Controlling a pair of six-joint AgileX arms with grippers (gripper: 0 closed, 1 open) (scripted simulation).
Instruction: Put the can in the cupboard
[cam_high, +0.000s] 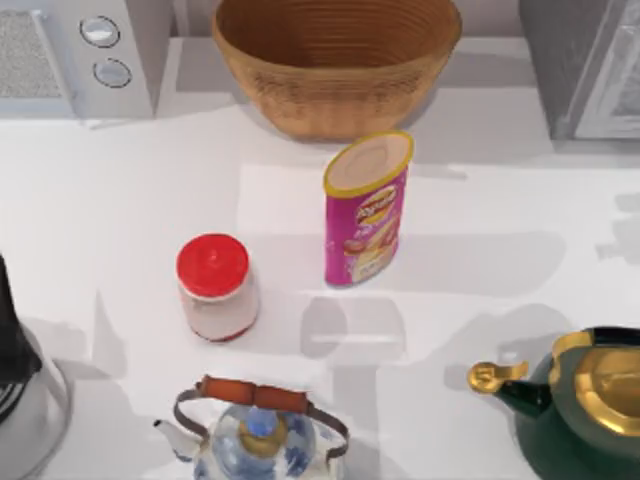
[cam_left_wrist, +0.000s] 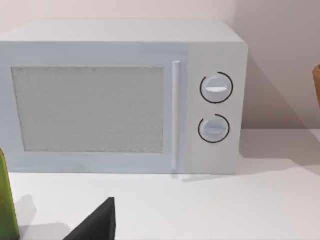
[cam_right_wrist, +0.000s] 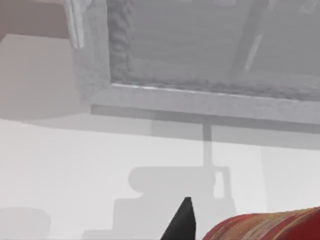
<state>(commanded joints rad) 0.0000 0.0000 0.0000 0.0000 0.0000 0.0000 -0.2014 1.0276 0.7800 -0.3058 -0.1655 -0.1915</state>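
Nearest the overhead camera, along the bottom edge of the top view, a blue-and-white porcelain kettle (cam_high: 262, 438) with a wooden-grip handle is seen, with a dark green teapot (cam_high: 583, 412) with a gold lid and gold spout tip at the right corner. At the left edge a dark, glassy object (cam_high: 22, 385) is partly seen; what it is cannot be told.

The can (cam_high: 366, 209), a tall magenta-pink snack tube with a yellow rim and beige top, is placed upright near the middle of the white surface (cam_high: 130, 220). A short jar (cam_high: 216, 288) with a red lid is set to its left and a little nearer the camera, apart from it. Beyond the can, a woven basket (cam_high: 335, 60) is placed at the far edge, close to the can but not touching it.

The cupboard (cam_high: 585, 65), grey with a pale framed door panel, is seen at the far right corner, well apart from the can. A white microwave (cam_high: 75, 55) with two round knobs occupies the far left corner.

In the left wrist view the microwave is faced front-on, and a black tip of the left tool (cam_left_wrist: 95, 225) is seen at the frame's edge, above the surface; how wide it is set cannot be told. In the right wrist view the cupboard's lower edge is seen close up, with a black tip of the right tool (cam_right_wrist: 181, 222) above the surface; its width cannot be told either. A red striped object (cam_right_wrist: 265, 227) is partly seen beside that tip.
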